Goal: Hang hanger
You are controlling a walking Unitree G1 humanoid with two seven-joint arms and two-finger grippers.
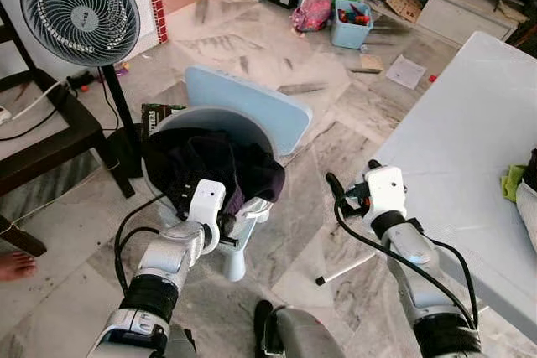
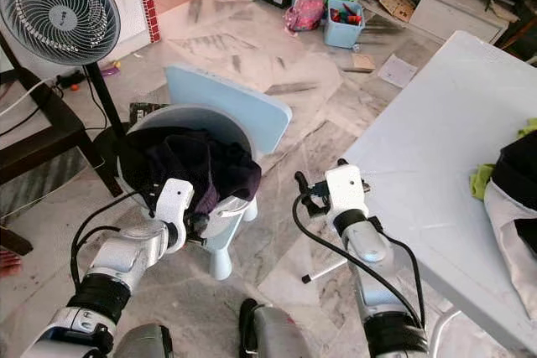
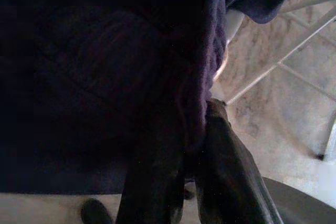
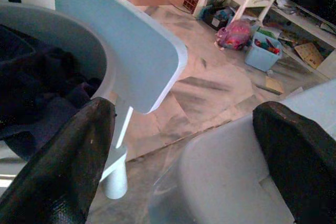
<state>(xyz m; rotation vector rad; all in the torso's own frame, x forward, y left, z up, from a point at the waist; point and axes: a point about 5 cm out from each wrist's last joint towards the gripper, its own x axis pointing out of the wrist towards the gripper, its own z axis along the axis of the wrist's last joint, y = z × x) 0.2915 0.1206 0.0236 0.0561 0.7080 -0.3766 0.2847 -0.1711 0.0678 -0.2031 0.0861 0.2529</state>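
Note:
A heap of dark purple clothing (image 1: pixel 210 165) fills a grey basin (image 1: pixel 214 116) that sits on a small light-blue chair (image 1: pixel 252 105). My left gripper (image 1: pixel 225 222) is at the basin's near rim, shut on a fold of the dark clothing (image 3: pixel 194 103), which hangs between its two fingers (image 3: pixel 231 177). My right gripper (image 1: pixel 352 178) hovers open and empty over the floor, between the chair and the white table (image 1: pixel 453 140). In the right wrist view its fingers (image 4: pixel 63 166) stand wide apart, facing the chair back (image 4: pixel 131 51).
A standing fan (image 1: pixel 80 10) and dark wooden furniture (image 1: pixel 42 140) are on the left. A person's bare foot (image 1: pixel 15 266) shows at the left edge. A thin white table leg stands on the marble floor. A toy bin (image 1: pixel 351 23) and clutter sit far back.

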